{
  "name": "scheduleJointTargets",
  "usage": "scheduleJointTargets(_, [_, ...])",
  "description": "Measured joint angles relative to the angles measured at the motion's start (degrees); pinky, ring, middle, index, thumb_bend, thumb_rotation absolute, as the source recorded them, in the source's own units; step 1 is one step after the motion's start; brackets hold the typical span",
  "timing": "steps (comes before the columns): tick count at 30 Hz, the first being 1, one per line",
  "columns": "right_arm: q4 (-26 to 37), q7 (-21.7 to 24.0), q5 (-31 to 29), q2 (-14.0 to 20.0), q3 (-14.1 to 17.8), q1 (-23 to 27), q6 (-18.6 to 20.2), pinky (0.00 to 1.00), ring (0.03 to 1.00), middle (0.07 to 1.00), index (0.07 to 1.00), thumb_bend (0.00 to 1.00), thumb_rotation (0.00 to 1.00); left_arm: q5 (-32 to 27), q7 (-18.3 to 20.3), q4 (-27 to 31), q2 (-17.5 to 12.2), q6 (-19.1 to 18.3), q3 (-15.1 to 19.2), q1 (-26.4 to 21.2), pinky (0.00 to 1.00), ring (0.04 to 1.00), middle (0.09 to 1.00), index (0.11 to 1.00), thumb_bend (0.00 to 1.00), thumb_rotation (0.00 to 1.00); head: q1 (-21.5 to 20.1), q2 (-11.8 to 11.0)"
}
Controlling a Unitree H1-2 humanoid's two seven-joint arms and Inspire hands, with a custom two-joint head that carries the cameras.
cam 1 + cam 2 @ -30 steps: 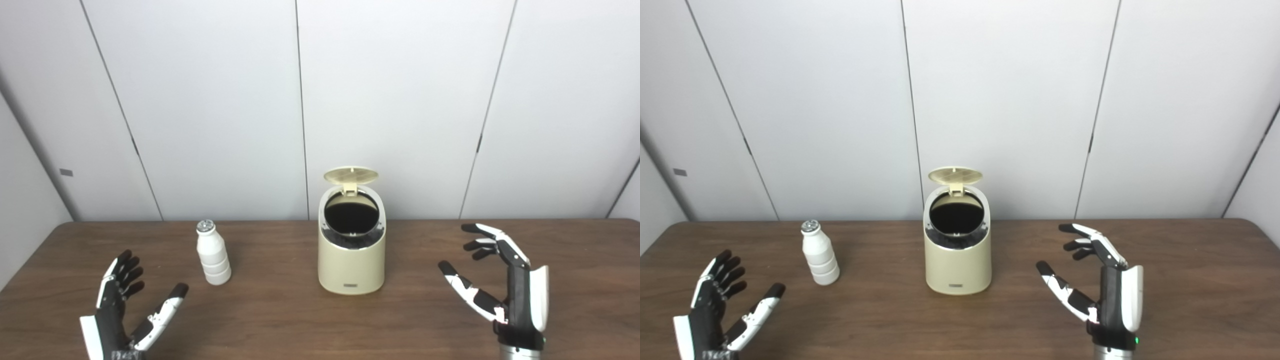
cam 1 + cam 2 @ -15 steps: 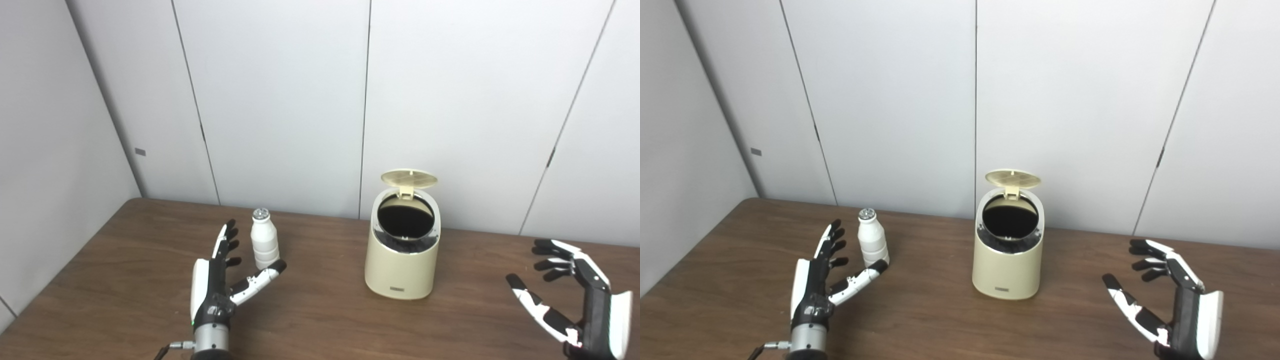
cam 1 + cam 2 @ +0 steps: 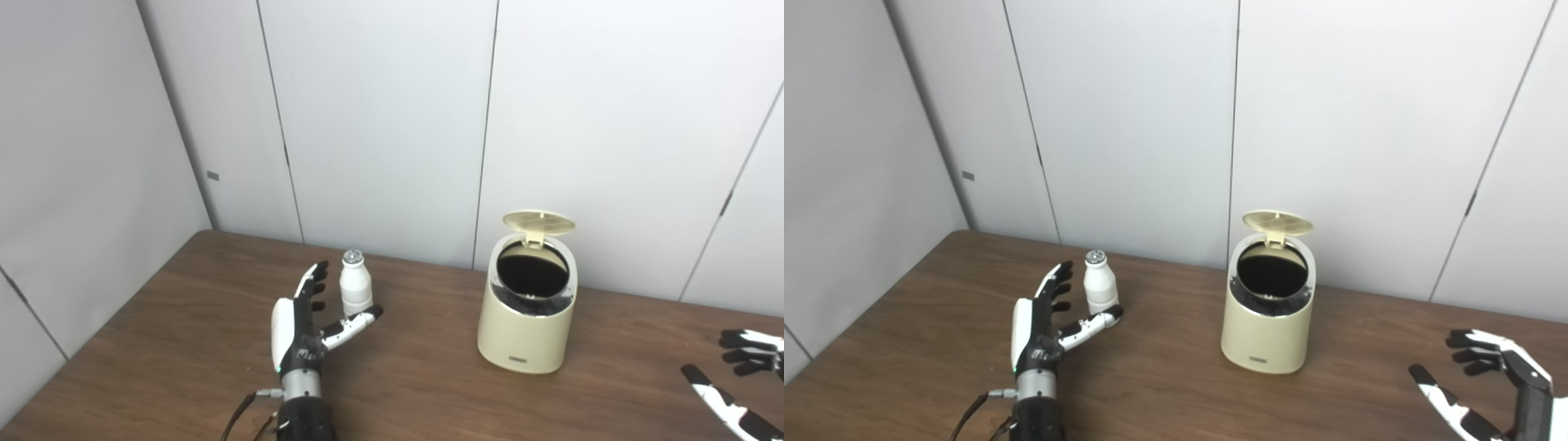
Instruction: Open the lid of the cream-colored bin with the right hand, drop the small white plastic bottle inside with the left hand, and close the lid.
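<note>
A: Where is the small white bottle (image 3: pixel 1100 282) sitting?

B: It is standing upright on the brown table (image 3: pixel 1164 392), toward the table's left and well to the left of the bin. Its silvery cap (image 3: pixel 1096 255) is facing up.

A: Is anything holding it?

B: No. The left hand (image 3: pixel 1044 318) is reaching in just beside it with its fingers (image 3: pixel 1058 283) spread apart and stretching up along the bottle's left side, while the thumb (image 3: pixel 1090 323) is pointing out in front of the bottle's base. The bottle is sitting in the gap between fingers and thumb. Whether any of them is touching it, I cannot tell; nothing is clamping on it.

A: And the bin?

B: The cream-colored bin (image 3: pixel 1268 318) is standing near the middle of the table, close to the wall. Its round lid (image 3: pixel 1277 223) is standing tipped up on the hinge at the back, so the dark round mouth (image 3: pixel 1272 275) is showing, facing forward and up.

A: What is the right hand doing?

B: The right hand (image 3: pixel 1497 383) is hovering low at the table's right side, well apart from the bin and partly cut off by the picture's edge. Its fingers are parted, the thumb is held away from them, and it is carrying nothing.

A: Anything behind all this?

B: Pale grey wall panels (image 3: pixel 1127 122) are running behind the table and along its left side.
</note>
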State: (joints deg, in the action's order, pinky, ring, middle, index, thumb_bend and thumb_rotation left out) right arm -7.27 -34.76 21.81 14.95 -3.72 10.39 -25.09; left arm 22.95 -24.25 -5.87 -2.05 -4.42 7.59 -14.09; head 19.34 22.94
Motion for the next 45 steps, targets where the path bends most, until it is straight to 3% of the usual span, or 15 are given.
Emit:
scheduleJointTargets(5, [1.26,1.80,0.16,-0.47,1.60,-1.09,0.00,0.39,0.530,0.590,0.493,0.49,0.16,0.01,-0.90,-0.53,-0.07,-2.06,0.43,-0.91,0.62,0.760,0.815,0.834,1.00,0.29,-0.26,-0.26])
scheduleJointTargets(10, [2.41,4.23,-0.14,-2.05,2.83,-1.42,0.02,0.35,0.500,0.584,0.491,0.49,0.15,-0.10,-1.00,-2.16,-0.37,-4.26,0.70,-2.06,0.66,0.771,0.805,0.831,1.00,0.25,-0.53,-0.53])
scheduleJointTargets(14, [3.89,6.38,-0.04,-3.46,3.93,-1.61,0.05,0.35,0.497,0.575,0.491,0.49,0.15,-0.34,-1.06,-3.15,-0.73,-4.48,1.08,-3.25,0.63,0.760,0.796,0.821,1.00,0.27,-0.79,-0.53])
scheduleJointTargets(23, [6.01,8.39,1.57,-5.13,6.09,-1.97,0.13,0.34,0.489,0.565,0.489,0.49,0.15,-5.51,-0.86,-4.48,-0.59,-3.56,2.53,-4.48,0.67,0.742,0.736,0.756,1.00,0.22,-1.41,-0.88])
scheduleJointTargets(27, [7.89,9.60,1.90,-6.21,6.43,-2.20,0.90,0.33,0.487,0.565,0.488,0.49,0.15,-5.38,-0.85,-5.39,-0.78,-3.56,1.88,-4.78,0.62,0.708,0.732,0.743,1.00,0.20,-1.76,-1.14])
scheduleJointTargets(28, [8.42,9.94,2.02,-6.48,6.50,-2.21,1.42,0.32,0.480,0.563,0.488,0.49,0.15,-5.39,-0.80,-5.84,-0.86,-3.57,1.76,-4.86,0.51,0.630,0.727,0.740,1.00,0.19,-1.76,-1.14])
scheduleJointTargets(33, [9.98,10.73,2.55,-7.40,7.22,-2.31,2.87,0.32,0.473,0.556,0.488,0.49,0.14,-5.38,0.05,-6.25,-1.86,-3.50,0.42,-4.92,0.64,0.715,0.718,0.735,1.00,0.19,-2.02,-1.23])
scheduleJointTargets(38, [10.98,11.17,2.66,-7.99,7.45,-2.62,3.11,0.31,0.466,0.553,0.487,0.49,0.14,-5.26,2.82,-6.52,-3.68,-3.88,-1.85,-4.93,0.63,0.715,0.731,0.763,1.00,0.21,-2.20,-1.23])
scheduleJointTargets(41, [10.99,11.61,2.91,-8.14,7.55,-2.64,3.11,0.32,0.475,0.550,0.487,0.49,0.14,-5.00,5.71,-6.41,-4.55,-5.53,-3.67,-4.97,0.65,0.755,0.787,0.815,1.00,0.23,-2.20,-1.23])
scheduleJointTargets(45, [11.34,12.15,3.09,-8.39,7.83,-2.73,3.56,0.32,0.478,0.552,0.487,0.49,0.13,-4.27,7.01,-6.72,-5.77,-6.79,-5.05,-5.64,0.64,0.750,0.782,0.802,1.00,0.16,-2.20,-1.23])
